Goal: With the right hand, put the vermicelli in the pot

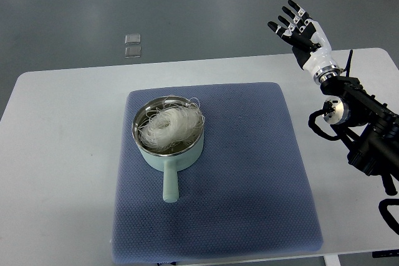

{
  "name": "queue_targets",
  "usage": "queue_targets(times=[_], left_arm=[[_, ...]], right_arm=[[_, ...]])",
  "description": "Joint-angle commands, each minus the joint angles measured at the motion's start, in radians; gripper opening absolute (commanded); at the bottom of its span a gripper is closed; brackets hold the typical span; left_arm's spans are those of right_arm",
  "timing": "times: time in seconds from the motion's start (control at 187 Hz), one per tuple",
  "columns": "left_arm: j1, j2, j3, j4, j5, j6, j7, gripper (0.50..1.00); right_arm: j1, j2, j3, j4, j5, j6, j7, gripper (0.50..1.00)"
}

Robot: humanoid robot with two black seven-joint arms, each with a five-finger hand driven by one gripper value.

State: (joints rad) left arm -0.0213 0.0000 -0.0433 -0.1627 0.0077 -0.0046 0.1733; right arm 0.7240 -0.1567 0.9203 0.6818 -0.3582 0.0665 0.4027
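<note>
Your right robot hand [298, 27] is hovering released, fingers spread, at 2 o'clock of the pot [168, 130]. Vermicelli [171, 123] is already sitting inside it, probably all; handle is pointing to 6.

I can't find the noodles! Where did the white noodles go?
In the top view, the vermicelli sits inside the pale green pot, on the left part of the blue mat, far from the raised right hand.

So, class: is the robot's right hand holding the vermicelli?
No: the right hand is raised, open and empty, while the vermicelli lies in the pot.
</note>
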Motion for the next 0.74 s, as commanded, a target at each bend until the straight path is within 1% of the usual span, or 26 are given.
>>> queue_targets(times=[0.0, 0.139, 0.295, 0.734], left_arm=[[0.000, 0.000, 0.000, 0.000, 0.000, 0.000, 0.000, 1.000], [0.000, 0.000, 0.000, 0.000, 0.000, 0.000, 0.000, 1.000], [0.000, 0.000, 0.000, 0.000, 0.000, 0.000, 0.000, 1.000], [0.000, 0.000, 0.000, 0.000, 0.000, 0.000, 0.000, 1.000]], right_arm=[[-0.018, 0.003, -0.001, -0.008, 0.071, 0.001, -0.002, 0.919], [-0.028, 0.014, -0.003, -0.011, 0.145, -0.011, -0.001, 0.921], [-0.037, 0.020, -0.001, -0.013, 0.150, -0.036, 0.008, 0.928], [-0.047, 0.022, -0.003, -0.025, 0.145, -0.037, 0.013, 0.928]])
